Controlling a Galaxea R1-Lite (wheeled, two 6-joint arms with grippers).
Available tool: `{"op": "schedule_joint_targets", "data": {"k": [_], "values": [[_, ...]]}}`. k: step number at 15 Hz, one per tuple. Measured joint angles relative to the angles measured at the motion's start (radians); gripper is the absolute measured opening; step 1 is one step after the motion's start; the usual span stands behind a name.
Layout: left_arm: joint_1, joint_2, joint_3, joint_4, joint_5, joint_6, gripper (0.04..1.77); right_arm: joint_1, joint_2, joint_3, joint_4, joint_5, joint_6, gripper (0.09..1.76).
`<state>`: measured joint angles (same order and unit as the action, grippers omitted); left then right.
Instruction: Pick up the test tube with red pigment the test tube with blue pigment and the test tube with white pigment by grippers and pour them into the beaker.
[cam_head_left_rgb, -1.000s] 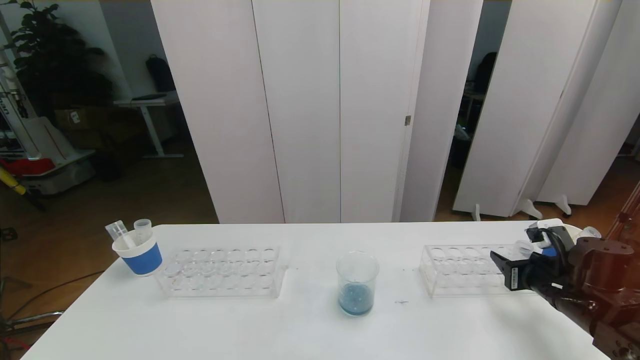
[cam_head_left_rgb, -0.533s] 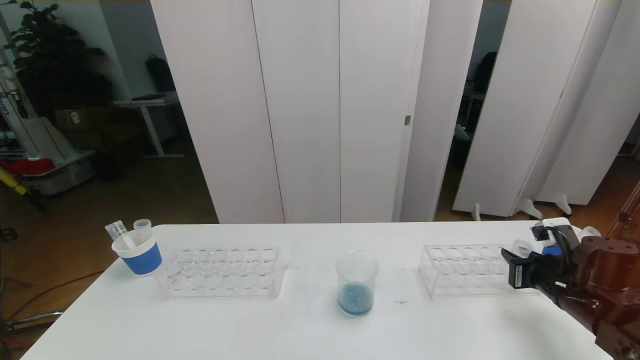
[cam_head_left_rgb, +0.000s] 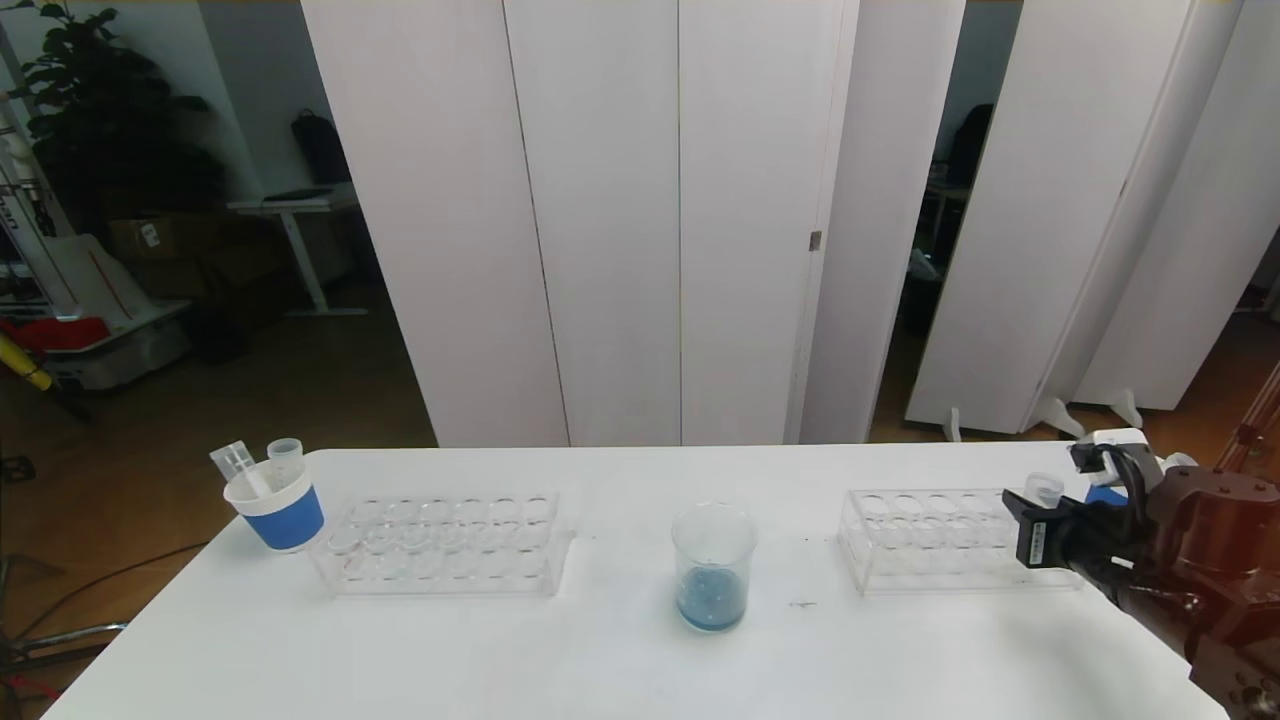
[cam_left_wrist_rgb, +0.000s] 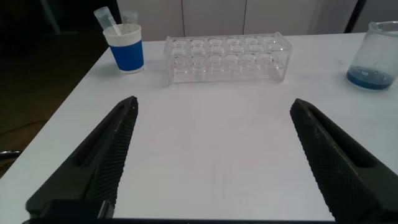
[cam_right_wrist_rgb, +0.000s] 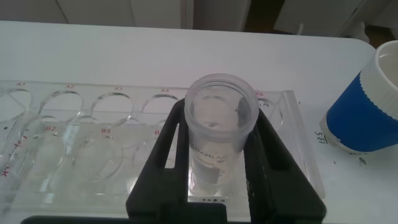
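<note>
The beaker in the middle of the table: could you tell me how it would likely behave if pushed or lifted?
The beaker looks clear and rigid, so probably fragile and slippery to grip. It holds only a shallow layer of blue pigment, so likely light. Its wide flat base suggests it slides rather than tips.

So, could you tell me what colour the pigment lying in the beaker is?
Blue: a layer at the bottom of the clear beaker, seen best in the head view.

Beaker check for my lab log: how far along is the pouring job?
Done: the beaker already holds blue pigment. In hand: the right claw is shut on the test tube with white pigment at the right rack. Left: pouring that tube. No red pigment shows in the beaker. The left claw hangs open over the table.
</note>
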<state>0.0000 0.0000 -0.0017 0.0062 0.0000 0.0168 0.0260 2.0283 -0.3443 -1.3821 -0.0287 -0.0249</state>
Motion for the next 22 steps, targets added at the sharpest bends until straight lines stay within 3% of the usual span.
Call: {"op": "schedule_joint_targets", "data": {"k": [8, 18, 22], "values": [[0.000, 0.001, 0.000, 0.000, 0.000, 0.000, 1.75, -0.011, -0.087, -0.016, 0.113, 0.005, 0.038, 0.58], [0.000, 0.001, 0.000, 0.000, 0.000, 0.000, 1.75, -0.011, -0.209, -0.021, 0.114, 0.005, 0.045, 0.58], [0.000, 0.001, 0.000, 0.000, 0.000, 0.000, 1.75, -0.016, -0.227, -0.072, 0.141, 0.008, 0.051, 0.58]]}}
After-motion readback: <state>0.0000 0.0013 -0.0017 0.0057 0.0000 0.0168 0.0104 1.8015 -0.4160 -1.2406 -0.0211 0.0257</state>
